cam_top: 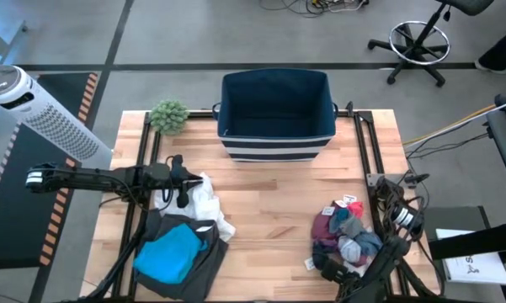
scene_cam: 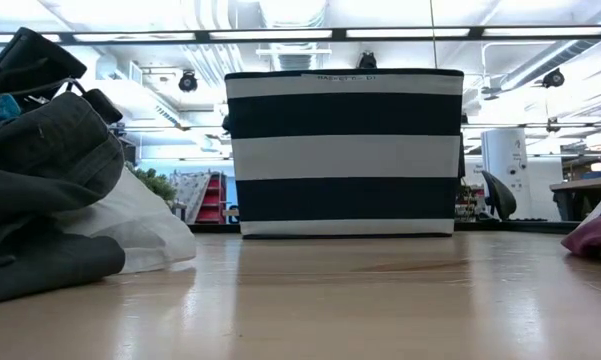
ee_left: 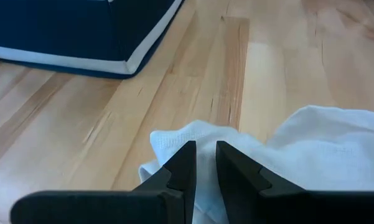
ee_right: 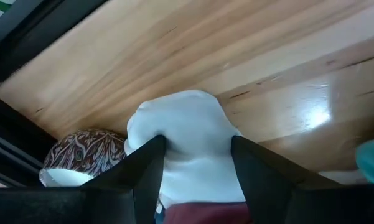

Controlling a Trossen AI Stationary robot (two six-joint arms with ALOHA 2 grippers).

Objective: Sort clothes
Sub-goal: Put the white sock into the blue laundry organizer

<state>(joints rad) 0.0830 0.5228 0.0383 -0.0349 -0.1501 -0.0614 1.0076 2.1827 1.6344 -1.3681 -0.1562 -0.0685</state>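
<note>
A white garment point(cam_top: 209, 202) lies at the table's left, next to a dark grey garment point(cam_top: 194, 273) with a turquoise-blue one point(cam_top: 168, 252) on top of it. My left gripper point(cam_top: 183, 194) is at the white garment's far edge and shut on it point(ee_left: 205, 165). A pile with a maroon piece point(cam_top: 324, 227) and small socks point(cam_top: 354, 240) lies at the near right. My right gripper point(ee_right: 193, 162) is open at that pile's near side point(cam_top: 332, 268). Its fingers stand on either side of a pale sock-like piece point(ee_right: 187, 130). My left gripper pinches a raised fold of the white garment point(ee_left: 205, 140) between its two fingers. The fingers come slanting down from the table's left. The rest of the garment point(ee_left: 323, 149) lies slack on the table.
The navy bin with white stripes point(cam_top: 275, 109) stands open at the far middle of the table. A green fuzzy ball plant point(cam_top: 169, 116) sits to its left. Bare wood point(cam_top: 278, 219) lies between the two clothes piles. A white fan point(cam_top: 34, 109) stands off the table's left.
</note>
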